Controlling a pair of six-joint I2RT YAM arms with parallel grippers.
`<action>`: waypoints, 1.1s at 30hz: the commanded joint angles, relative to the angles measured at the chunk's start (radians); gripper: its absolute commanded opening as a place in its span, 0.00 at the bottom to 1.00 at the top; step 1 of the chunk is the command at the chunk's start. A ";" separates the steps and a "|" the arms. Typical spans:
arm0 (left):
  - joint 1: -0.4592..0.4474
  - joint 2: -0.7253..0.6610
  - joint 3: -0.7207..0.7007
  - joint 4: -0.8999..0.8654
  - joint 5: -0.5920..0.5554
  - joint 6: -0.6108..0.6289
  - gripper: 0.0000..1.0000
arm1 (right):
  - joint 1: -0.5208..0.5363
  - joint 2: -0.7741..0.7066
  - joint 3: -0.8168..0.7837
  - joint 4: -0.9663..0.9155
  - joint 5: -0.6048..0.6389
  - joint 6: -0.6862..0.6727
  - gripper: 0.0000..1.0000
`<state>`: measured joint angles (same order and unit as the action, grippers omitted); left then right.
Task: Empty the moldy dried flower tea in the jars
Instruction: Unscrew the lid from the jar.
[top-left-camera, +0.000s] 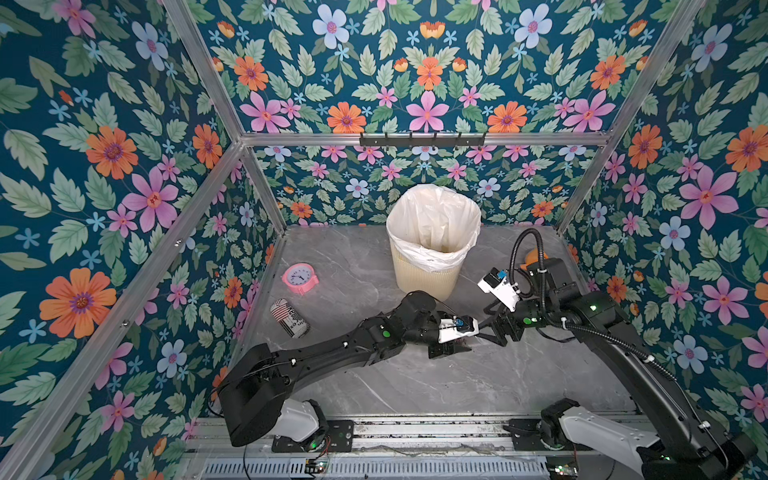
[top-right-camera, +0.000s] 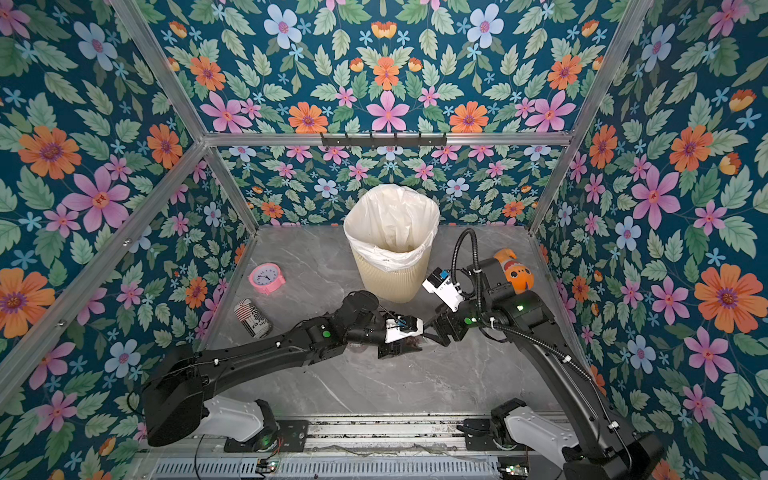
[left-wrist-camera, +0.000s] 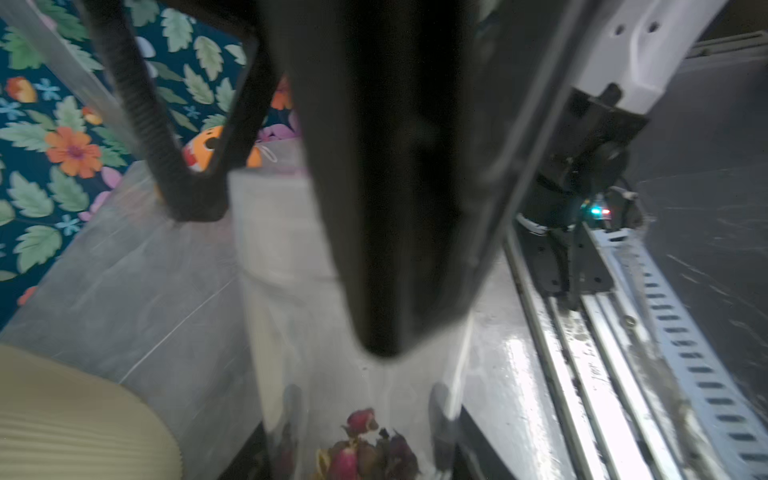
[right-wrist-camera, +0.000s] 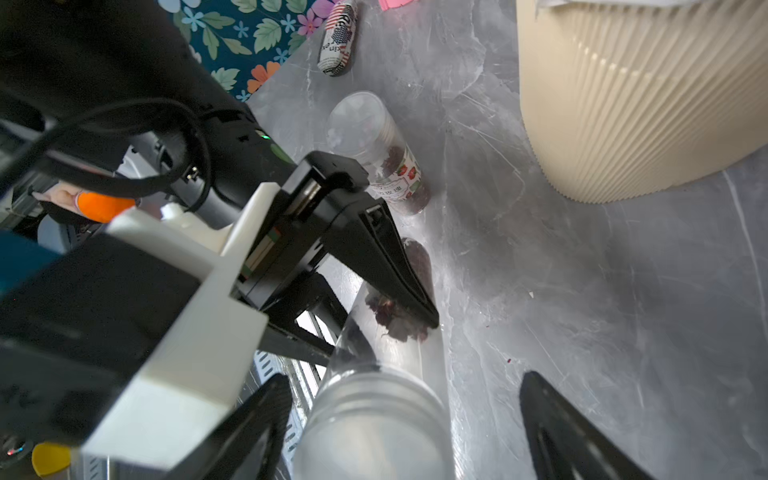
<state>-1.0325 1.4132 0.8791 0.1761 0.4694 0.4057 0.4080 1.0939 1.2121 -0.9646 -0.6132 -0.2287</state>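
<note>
Nothing emptied yet: plain jar (right-wrist-camera: 386, 419), tea (left-wrist-camera: 365, 453) inside, clamped by left gripper (right-wrist-camera: 398, 338) and straddled by right gripper (right-wrist-camera: 405, 376), jaws apart; labelled jar (right-wrist-camera: 382, 153), also part-filled, standing mid-tabletop (right-wrist-camera: 582, 291)

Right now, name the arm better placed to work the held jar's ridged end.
Right, likely: the right gripper, open, straddles the ridged end of the clear jar, while the left gripper is clamped on its middle, steadying it.

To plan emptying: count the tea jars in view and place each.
2. The plain jar is clamped in the left gripper, its end inside the open right gripper. The labelled jar stands on the table near the bin. Others may be hidden.
</note>
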 joint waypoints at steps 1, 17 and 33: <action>-0.002 -0.008 -0.040 0.174 -0.145 -0.046 0.50 | 0.001 0.026 0.029 -0.047 0.007 0.075 0.87; -0.034 0.062 -0.050 0.282 -0.553 -0.033 0.50 | -0.020 0.189 0.138 0.033 0.129 0.498 0.78; -0.031 0.029 -0.038 0.184 -0.387 -0.039 0.50 | -0.016 0.167 0.118 0.022 0.020 0.393 0.52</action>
<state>-1.0664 1.4525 0.8268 0.3935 0.0010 0.3656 0.3904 1.2736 1.3319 -0.9474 -0.5373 0.2306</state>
